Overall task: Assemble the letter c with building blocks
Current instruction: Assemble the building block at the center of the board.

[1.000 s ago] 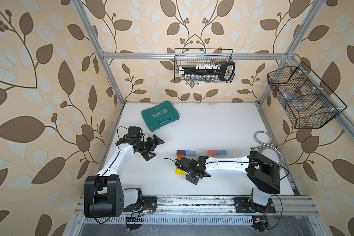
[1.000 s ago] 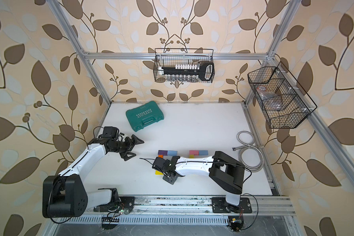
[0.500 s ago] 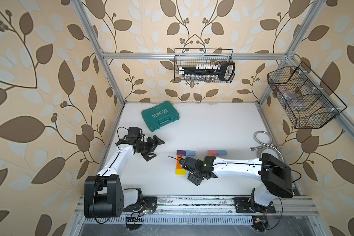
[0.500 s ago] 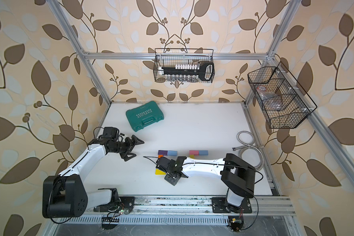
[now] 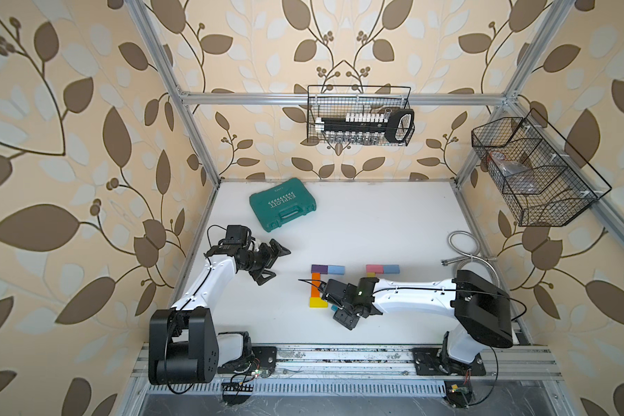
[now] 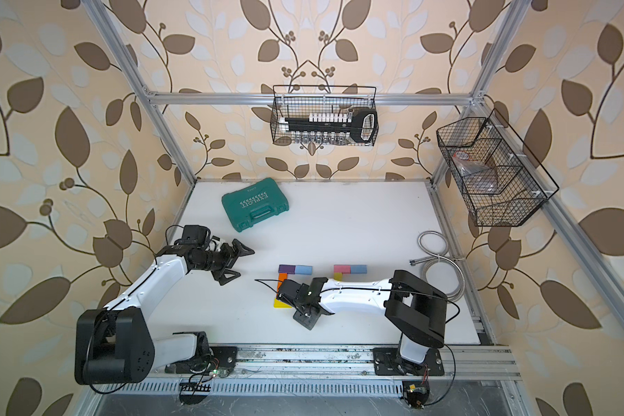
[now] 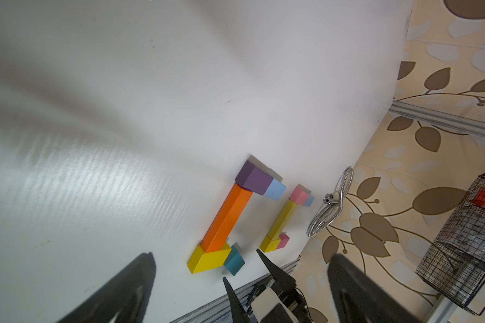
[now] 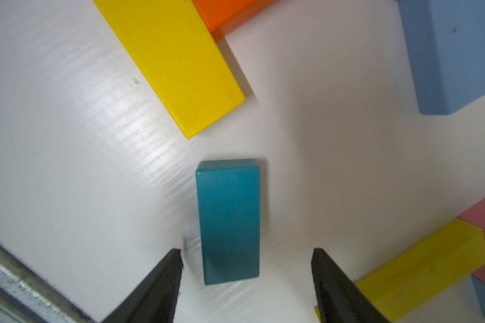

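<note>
— What is the right gripper doing?
— Its fingers are standing wide apart now. A moment ago they were pinching much tighter. They are letting go of the small teal wooden block.
— Where is it lying?
— Flat on the white table, between the two fingertips, touching neither. Just past its far end the flat yellow wooden block is sitting, near but not touching.
— Is the letter getting done?
— I think so. The teal one is looking like the last piece, a bit crooked.
— And the left gripper?
— It is hanging wide open, holding nothing, well apart from the blocks.
— How many blocks?
— I am counting ten: three yellow blocks, two light blue blocks, one long orange block, one purple block, one pink block, one magenta block, and the teal.
</note>
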Controlling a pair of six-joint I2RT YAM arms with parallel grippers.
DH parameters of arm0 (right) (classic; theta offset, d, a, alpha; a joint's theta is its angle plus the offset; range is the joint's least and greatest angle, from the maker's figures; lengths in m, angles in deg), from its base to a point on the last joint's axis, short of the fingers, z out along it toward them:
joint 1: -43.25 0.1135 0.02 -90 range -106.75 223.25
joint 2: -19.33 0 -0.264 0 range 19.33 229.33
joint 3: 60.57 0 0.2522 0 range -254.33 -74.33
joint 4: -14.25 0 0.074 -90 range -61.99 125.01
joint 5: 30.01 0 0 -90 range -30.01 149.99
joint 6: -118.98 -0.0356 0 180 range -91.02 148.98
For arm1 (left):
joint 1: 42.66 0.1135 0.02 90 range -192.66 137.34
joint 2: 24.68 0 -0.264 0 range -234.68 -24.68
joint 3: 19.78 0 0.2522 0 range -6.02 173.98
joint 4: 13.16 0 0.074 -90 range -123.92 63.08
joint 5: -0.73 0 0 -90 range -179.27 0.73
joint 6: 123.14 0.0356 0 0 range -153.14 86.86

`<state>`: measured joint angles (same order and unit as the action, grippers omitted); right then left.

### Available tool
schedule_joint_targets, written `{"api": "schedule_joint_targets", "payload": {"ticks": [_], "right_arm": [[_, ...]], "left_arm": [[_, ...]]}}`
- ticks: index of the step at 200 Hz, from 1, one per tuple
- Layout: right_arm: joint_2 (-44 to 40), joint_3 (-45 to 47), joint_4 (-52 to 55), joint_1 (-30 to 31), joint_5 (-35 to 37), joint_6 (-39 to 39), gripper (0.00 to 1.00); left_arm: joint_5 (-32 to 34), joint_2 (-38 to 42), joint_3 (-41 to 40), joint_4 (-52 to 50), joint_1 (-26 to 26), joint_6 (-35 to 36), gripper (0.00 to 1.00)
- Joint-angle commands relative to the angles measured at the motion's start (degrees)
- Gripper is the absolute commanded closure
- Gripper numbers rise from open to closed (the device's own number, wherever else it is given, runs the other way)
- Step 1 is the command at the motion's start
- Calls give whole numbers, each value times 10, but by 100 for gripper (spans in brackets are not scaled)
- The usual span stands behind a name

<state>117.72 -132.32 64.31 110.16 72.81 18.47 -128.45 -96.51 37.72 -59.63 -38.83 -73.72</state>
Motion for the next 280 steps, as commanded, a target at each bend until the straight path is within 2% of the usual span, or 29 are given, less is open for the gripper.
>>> {"api": "schedule_joint_targets", "payload": {"ticks": [1, 147, 280], "right_arm": [[22, -18, 22, 3, 13, 1, 29], [31, -44, 50, -17, 53, -2, 29], [44, -66, 50, -26, 50, 2, 29]], "left_arm": [[-17, 10, -2, 9, 5, 2, 1], [-20, 5, -11, 22, 5, -4, 1], [-20, 5, -13, 25, 5, -7, 1]]}}
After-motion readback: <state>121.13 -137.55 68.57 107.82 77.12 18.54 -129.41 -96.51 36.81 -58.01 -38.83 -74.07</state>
